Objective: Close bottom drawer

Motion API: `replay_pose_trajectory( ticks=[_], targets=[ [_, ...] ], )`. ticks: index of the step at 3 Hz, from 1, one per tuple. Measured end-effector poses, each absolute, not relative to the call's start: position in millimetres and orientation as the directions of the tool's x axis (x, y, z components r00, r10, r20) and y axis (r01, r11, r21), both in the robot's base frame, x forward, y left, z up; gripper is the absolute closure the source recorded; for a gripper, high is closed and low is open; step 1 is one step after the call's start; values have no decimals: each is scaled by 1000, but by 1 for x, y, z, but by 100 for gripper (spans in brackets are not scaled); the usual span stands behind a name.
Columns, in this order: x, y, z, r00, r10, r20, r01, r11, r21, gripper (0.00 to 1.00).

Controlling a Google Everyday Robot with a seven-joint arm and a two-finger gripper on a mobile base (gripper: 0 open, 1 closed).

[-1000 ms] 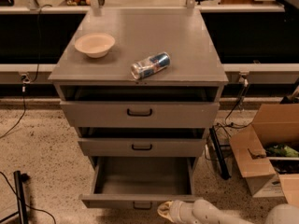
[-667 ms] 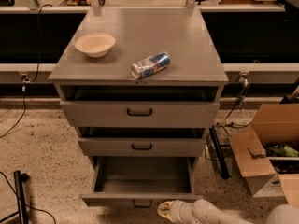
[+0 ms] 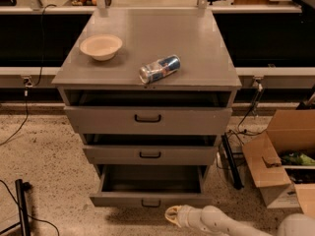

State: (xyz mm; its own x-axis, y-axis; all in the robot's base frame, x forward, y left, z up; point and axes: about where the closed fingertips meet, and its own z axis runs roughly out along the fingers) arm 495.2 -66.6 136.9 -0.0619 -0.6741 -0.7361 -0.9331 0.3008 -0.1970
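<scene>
In the camera view, the bottom drawer (image 3: 150,199) is seen at the lower centre of the frame, still partly pulled out, with its dark interior exposed. Compared with the earlier frames, its front panel has been shifted back toward the cabinet and less of the interior is shown. The closing push is judged to be under way but not finished. The gripper (image 3: 172,214) is found at the bottom edge, just below and right of the drawer's black handle. It has been carried slightly forward with the panel. It is pressed together. On the worktop (image 3: 197,58), the bowl (image 3: 101,46) and can (image 3: 159,69) are left unmoved.
</scene>
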Motion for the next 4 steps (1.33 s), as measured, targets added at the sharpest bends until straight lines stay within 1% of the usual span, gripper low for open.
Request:
replay_pose_trajectory(
  ticks=[1,2,4],
  targets=[
    [533,-63,145,-51,-668,-742,-915,329,-233,100],
    [558,-65,147,-31,-645,-764,-906,340,-250,100],
    [561,-67,143,-20,-655,-755,-923,303,-238,100]
  ],
)
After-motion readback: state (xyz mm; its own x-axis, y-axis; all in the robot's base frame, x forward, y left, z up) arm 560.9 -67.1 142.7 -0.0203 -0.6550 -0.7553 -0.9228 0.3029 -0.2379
